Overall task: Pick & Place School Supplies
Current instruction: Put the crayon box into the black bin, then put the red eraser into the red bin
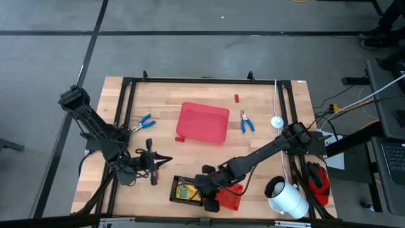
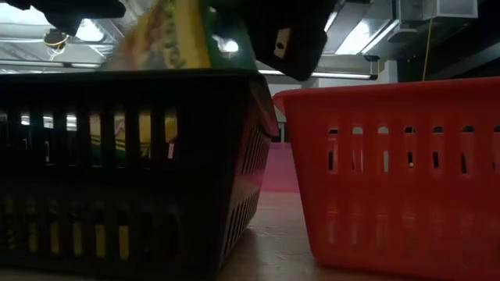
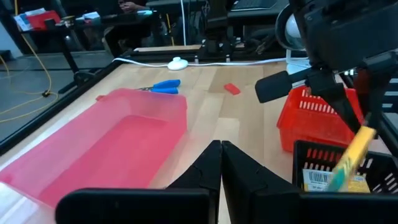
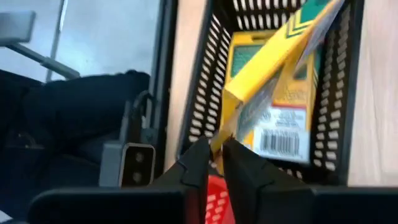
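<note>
My right gripper (image 1: 205,183) hangs over the black tray (image 1: 179,196) at the table's near edge, shut on a yellow-and-green card box (image 4: 273,56). Another card box (image 4: 283,118) lies flat in that tray. My left gripper (image 1: 163,161) is shut and waits left of the tray, touching nothing. One pair of blue-handled pliers (image 1: 144,121) lies left of the large red tray (image 1: 202,122), another pair (image 1: 246,120) lies to its right. A small red block (image 1: 237,98) sits far of the red tray, and one (image 1: 180,139) lies at its near left corner. My right gripper pinches the yellow-and-green card box between its two fingers at one end (image 4: 225,127). The fingers come slanting down from the table's right. The box is tilted, with its free end (image 3: 337,177) down inside the black tray. Whether that end touches anything, I cannot tell.
A red mesh basket (image 1: 231,199) stands right beside the black tray on its right. A white roll (image 1: 286,196) and a white round thing (image 1: 276,121) lie near the table's right edge. A black metal frame (image 1: 190,80) borders the table.
</note>
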